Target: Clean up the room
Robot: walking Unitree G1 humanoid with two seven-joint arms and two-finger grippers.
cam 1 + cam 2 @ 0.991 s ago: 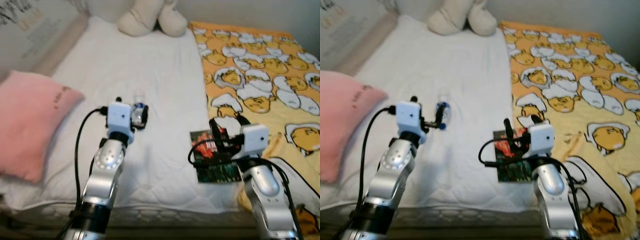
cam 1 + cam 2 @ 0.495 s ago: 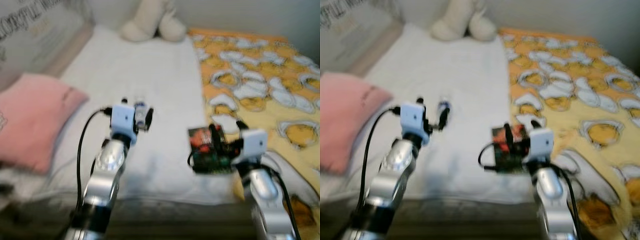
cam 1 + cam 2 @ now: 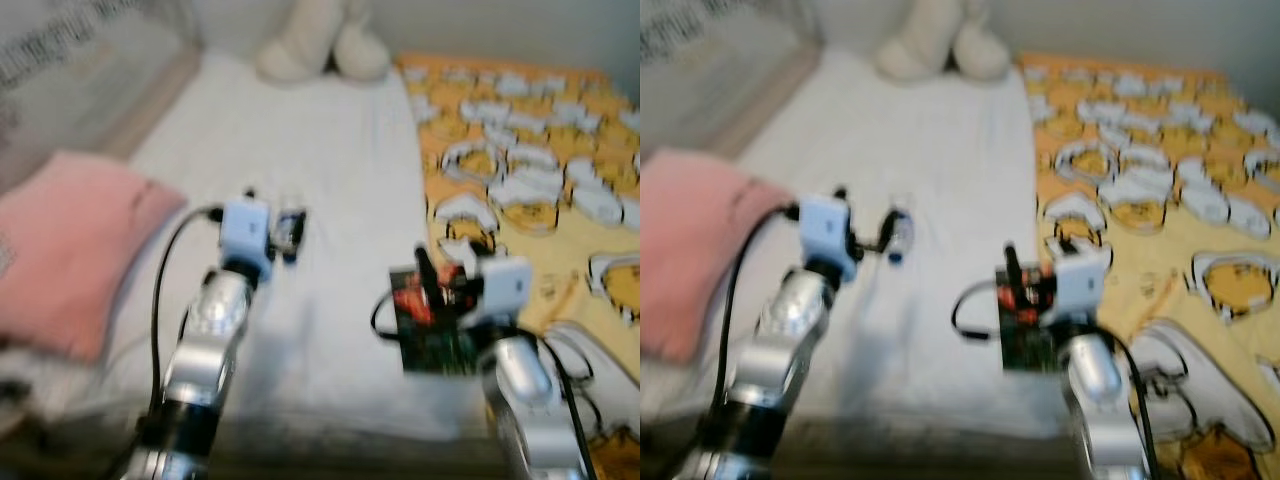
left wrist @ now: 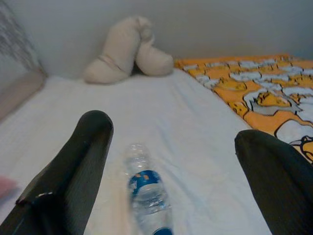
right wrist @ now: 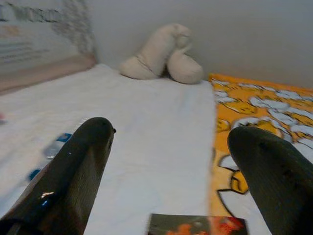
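Note:
A clear water bottle (image 4: 146, 195) with a blue label lies on the white sheet (image 3: 320, 150). My left gripper (image 4: 171, 129) is open, one finger on each side of the bottle's line, not touching it; in the head view it (image 3: 287, 226) hovers right at the bottle (image 3: 898, 233). A dark red and green flat packet (image 3: 432, 330) lies by the edge of the orange blanket (image 3: 540, 170). My right gripper (image 5: 172, 131) is open just above the packet (image 5: 195, 224), with nothing between its fingers.
A pink pillow (image 3: 70, 250) lies at the left of the bed. A cream plush toy (image 3: 320, 45) sits at the far end by the wall. The mattress edge (image 3: 330, 430) runs along the front, under both arms.
The whole picture has shifted and blurred, so the camera moved. Both arms, the bottle and the packet keep about the same places relative to each other.

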